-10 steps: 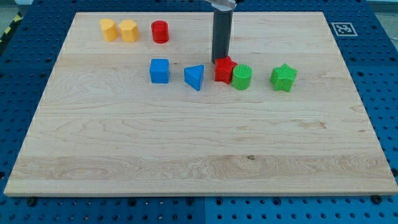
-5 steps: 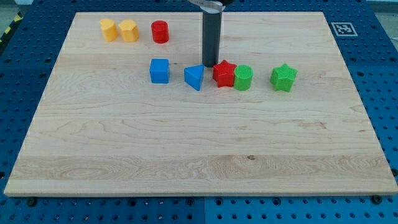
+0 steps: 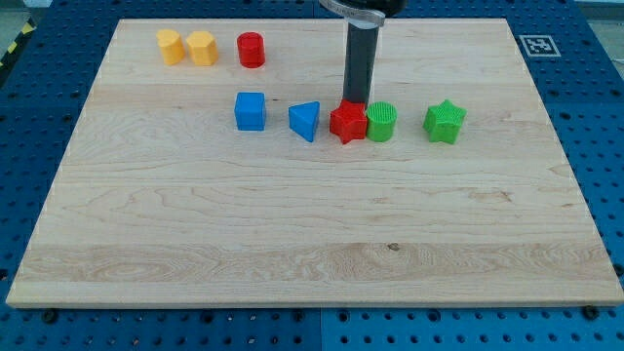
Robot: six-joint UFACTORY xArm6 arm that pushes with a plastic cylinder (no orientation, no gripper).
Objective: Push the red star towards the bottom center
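The red star lies on the wooden board a little above its middle. It touches the green cylinder on its right. My tip stands right at the star's top edge, on the side towards the view's top. The blue triangle lies just left of the star, with a small gap.
A blue cube lies further left and a green star further right in the same row. Two yellow blocks and a red cylinder sit at the top left. A marker tag is at the top right corner.
My tip went left to the star's upper left, then came back right to its top edge. The red star has turned and shifted slightly down.
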